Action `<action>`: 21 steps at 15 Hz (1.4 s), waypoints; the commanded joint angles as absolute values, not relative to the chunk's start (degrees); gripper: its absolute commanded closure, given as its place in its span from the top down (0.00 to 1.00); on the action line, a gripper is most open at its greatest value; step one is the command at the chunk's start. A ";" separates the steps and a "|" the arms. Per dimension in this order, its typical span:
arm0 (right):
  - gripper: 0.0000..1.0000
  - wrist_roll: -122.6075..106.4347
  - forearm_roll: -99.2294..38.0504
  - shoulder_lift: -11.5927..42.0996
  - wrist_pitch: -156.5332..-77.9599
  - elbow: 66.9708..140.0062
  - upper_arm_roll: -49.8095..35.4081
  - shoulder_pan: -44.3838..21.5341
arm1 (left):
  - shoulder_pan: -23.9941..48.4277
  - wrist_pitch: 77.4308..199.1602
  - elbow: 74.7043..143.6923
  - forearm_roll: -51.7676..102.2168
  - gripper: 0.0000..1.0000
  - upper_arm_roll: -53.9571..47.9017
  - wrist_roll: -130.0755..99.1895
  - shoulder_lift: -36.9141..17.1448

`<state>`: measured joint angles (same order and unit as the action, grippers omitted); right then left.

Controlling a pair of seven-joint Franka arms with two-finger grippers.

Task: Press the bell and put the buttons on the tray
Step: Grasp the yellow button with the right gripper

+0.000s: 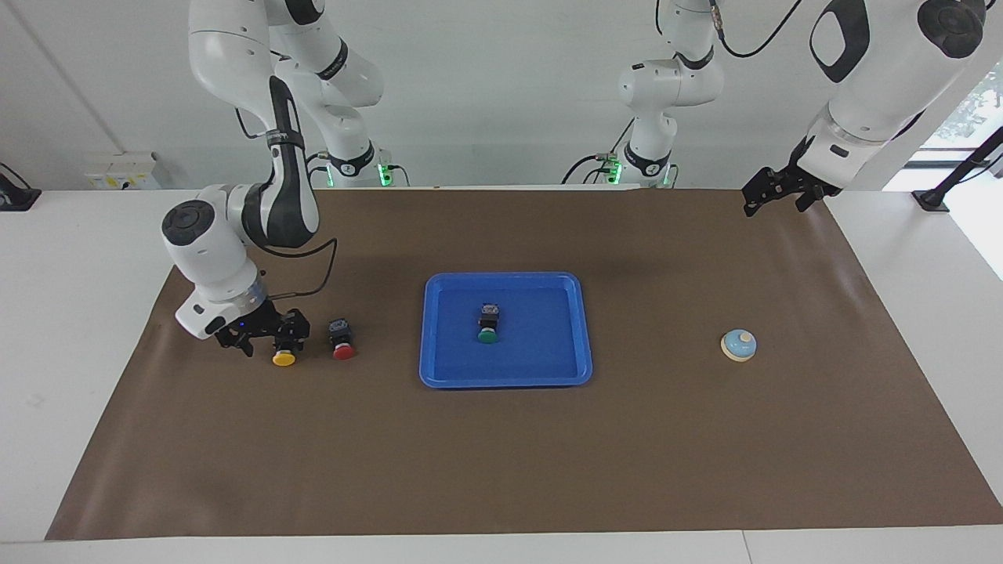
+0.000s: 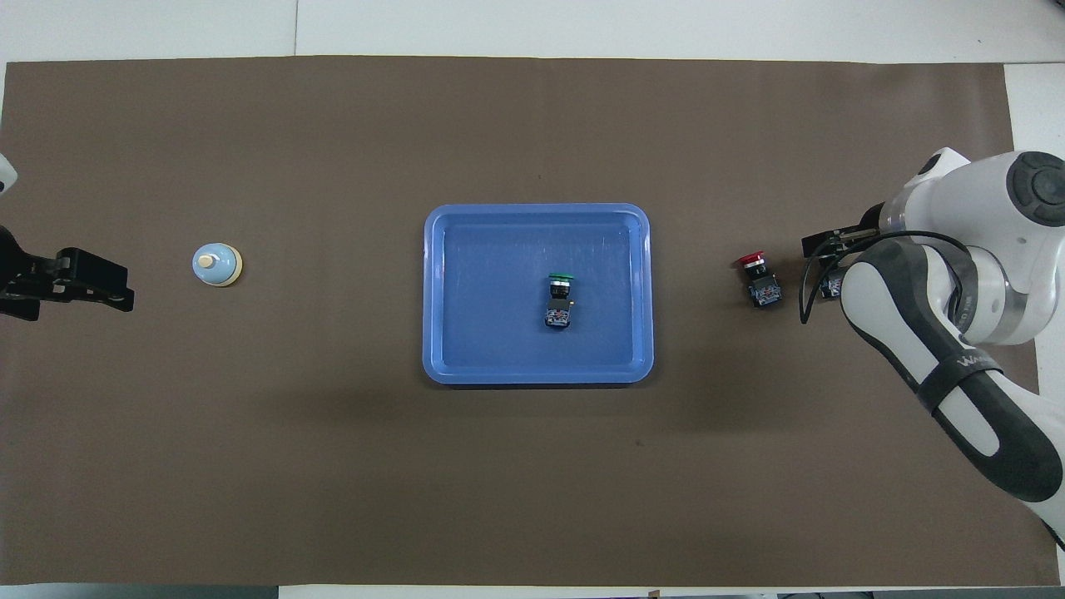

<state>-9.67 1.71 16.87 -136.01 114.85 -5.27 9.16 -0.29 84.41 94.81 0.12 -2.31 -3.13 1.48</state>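
Right gripper (image 1: 270, 335) is coming down a little above the worktop (image 1: 501, 439), toward the right arm's end, over the black boxy body of the yellow-capped push-button switch (image 1: 284, 354). Fingers are open just above the switch body, not clamped on it. The yellow cap pokes out from under the gripper on the side away from the robots. In the overhead view the arm covers most of that switch.

Red-capped push-button switch with black body (image 1: 341, 341) lies on the brown paper-covered worktop just beside the yellow one, on the tray side, not touching the gripper.

Shallow bright-blue plastic tray with raised rim (image 1: 439, 376) sits mid-worktop. Green-capped push-button switch with black body (image 1: 488, 323) lies on its side in the tray, roughly central, cap pointing away from the robots.

Small light-blue dome bell on cream base with cream knob (image 1: 738, 345) stands on the worktop toward the left arm's end, well apart from the tray.

Left gripper (image 1: 772, 192) hangs in the air over the worktop at the left arm's end, waiting. Its fingers are open.
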 commanded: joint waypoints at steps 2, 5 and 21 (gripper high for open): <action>0.98 -12.39 1.85 17.05 -141.42 119.09 -5.54 9.93 | 0.00 83.76 95.10 -0.62 1.00 -2.11 -3.60 2.37; 0.27 -12.31 1.85 17.05 -140.98 118.83 -5.54 10.02 | 0.00 83.76 95.10 -0.62 1.00 -2.11 -3.60 2.37; 0.00 26.25 0.88 16.95 -122.51 102.48 -5.89 -14.56 | 0.00 83.76 95.01 -0.62 1.00 -2.11 -3.60 2.37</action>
